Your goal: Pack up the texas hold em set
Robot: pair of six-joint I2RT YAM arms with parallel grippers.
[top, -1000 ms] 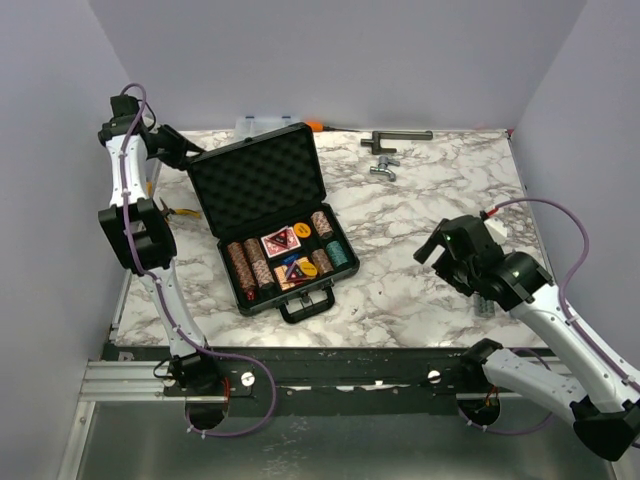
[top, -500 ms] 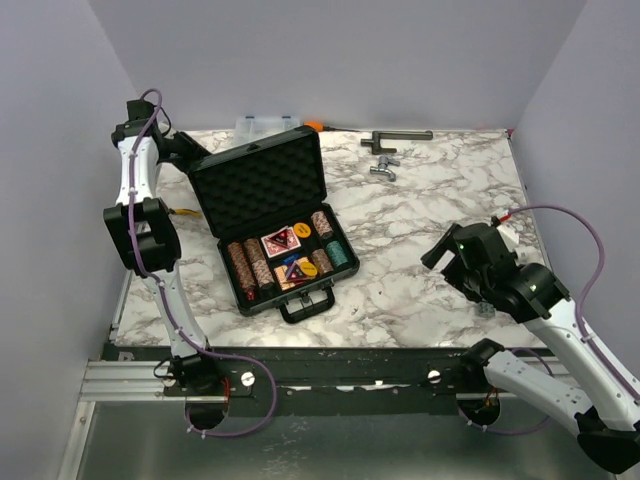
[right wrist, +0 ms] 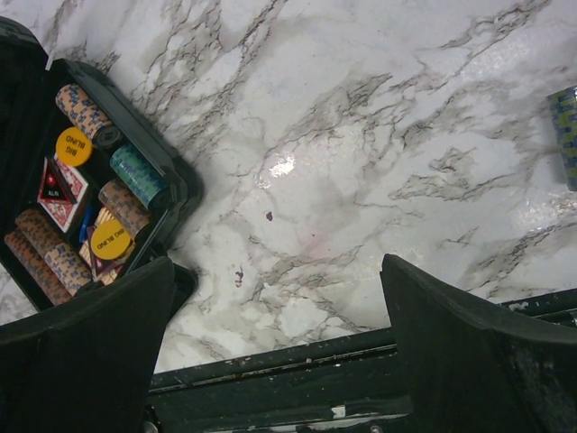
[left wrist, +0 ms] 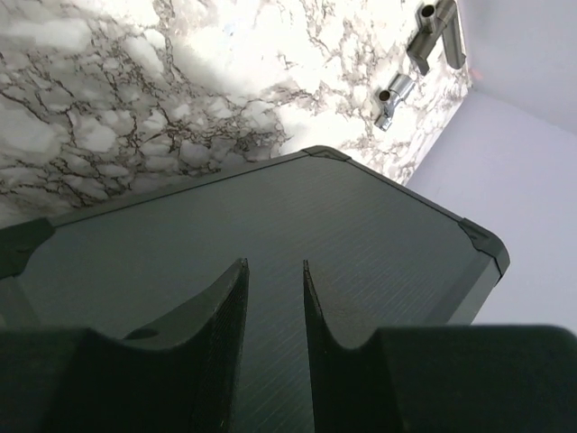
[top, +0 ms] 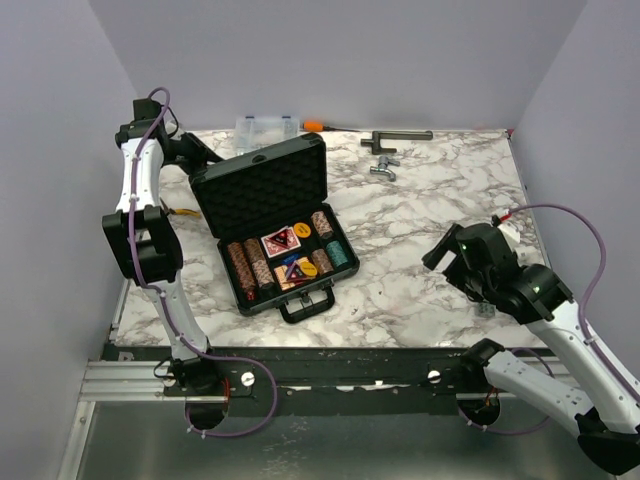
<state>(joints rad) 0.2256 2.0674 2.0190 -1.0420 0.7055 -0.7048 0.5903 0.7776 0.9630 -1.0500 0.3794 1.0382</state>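
1. Two arms flank the open briefcase (top: pixel 262 190), which sits left of centre on the marble table (top: pixel 430 200) with its handle (top: pixel 307 303) toward me.
2. My left gripper (left wrist: pixel 273 267) is behind the raised lid (left wrist: pixel 361 234). In the wrist view its fingers (left wrist: pixel 221 311) stand only narrowly apart over the lid's ribbed outer face, with nothing between them. I cannot tell whether they touch it.
3. My right gripper (right wrist: pixel 278 262) is spread wide and empty, hovering above bare marble well to the right of the case.
4. In the lower half of the case I see brown chip stacks (top: pixel 250 268) at the left, a teal chip stack (top: pixel 340 254) at the right, cards (top: pixel 281 241) between them, and yellow discs (right wrist: pixel 74 144).
5. One loose chip stack (right wrist: pixel 568 135) lies on the marble, cut off by the right edge of the right wrist view, well apart from the case.
6. At the far edge I see a clear organiser box (top: pixel 265 126) and metal tools (top: pixel 385 165).
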